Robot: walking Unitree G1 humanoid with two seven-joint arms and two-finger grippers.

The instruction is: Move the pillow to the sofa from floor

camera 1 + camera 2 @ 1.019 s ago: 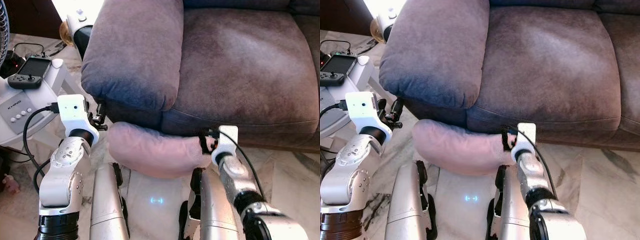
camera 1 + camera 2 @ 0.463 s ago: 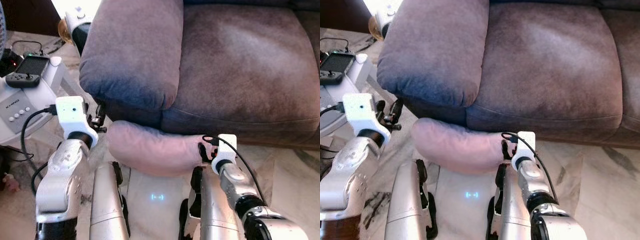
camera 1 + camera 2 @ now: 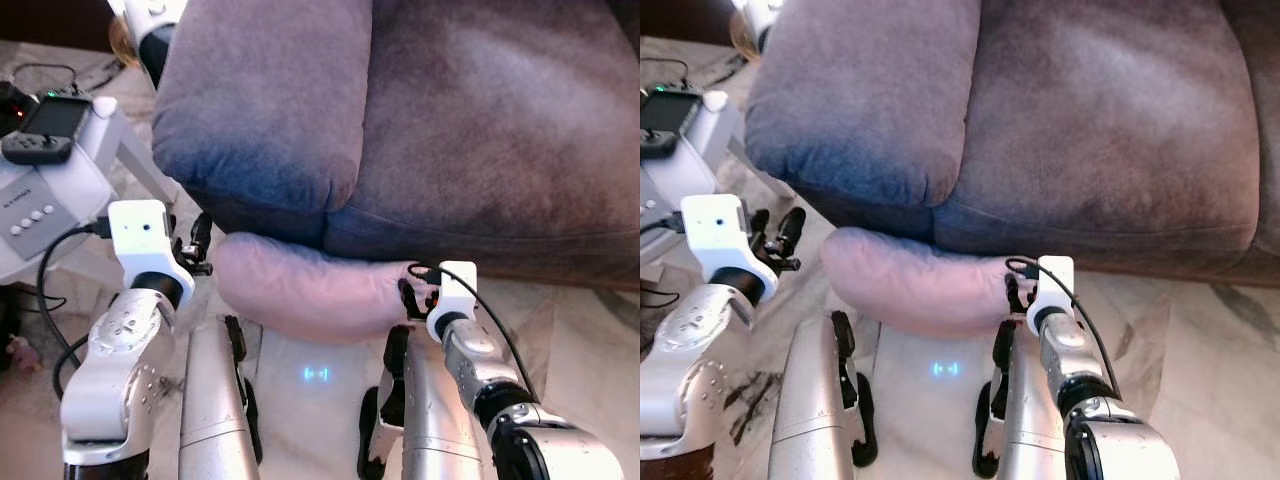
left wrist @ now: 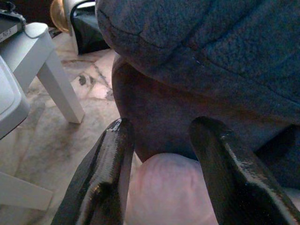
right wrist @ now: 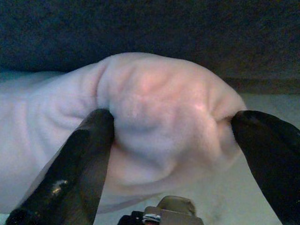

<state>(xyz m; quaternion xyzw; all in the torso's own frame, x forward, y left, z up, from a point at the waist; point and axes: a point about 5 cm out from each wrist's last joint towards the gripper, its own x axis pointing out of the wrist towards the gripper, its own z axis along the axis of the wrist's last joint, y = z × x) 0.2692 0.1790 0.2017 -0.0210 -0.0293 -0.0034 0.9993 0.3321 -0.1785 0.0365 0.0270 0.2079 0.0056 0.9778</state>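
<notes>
**Down by the sofa front: pillow pinched at one end, other end not taken**

Down on the floor, right against the base of the big grey-purple sofa [image 3: 480,130], lies the pink pillow [image 3: 305,290], tucked partly under the overhanging armrest [image 3: 265,100]. It sits on pale marble floor [image 3: 1200,330], between the robot's two arms.

Off to the robot's left there's a white table [image 3: 60,180] with a handheld game console [image 3: 45,120] on it and a grey panel with round buttons. There's some writing on that panel but it's too small and angled for me to read, so no brand from me.

Right gripper [image 5: 173,136] is on the pillow's right end. In the wrist view its fingers [image 5: 84,154] are spread wide and pressed into the fabric on both sides, bunching a fat lump between them, so it's gripping the pillow.

Left gripper [image 4: 161,154] sits just off the pillow's left end, jaws apart, with the rounded pink corner showing between them but nothing squeezed yet.

Handling-wise, my guess is it's light, squishy and floppy. The way it dents under the right fingers says soft fill. Grabbed at one end only, it'll probably sag and drag under the armrest. Taking both ends looks like the safer bet, with a deep bite so the fabric doesn't slide out.
</notes>
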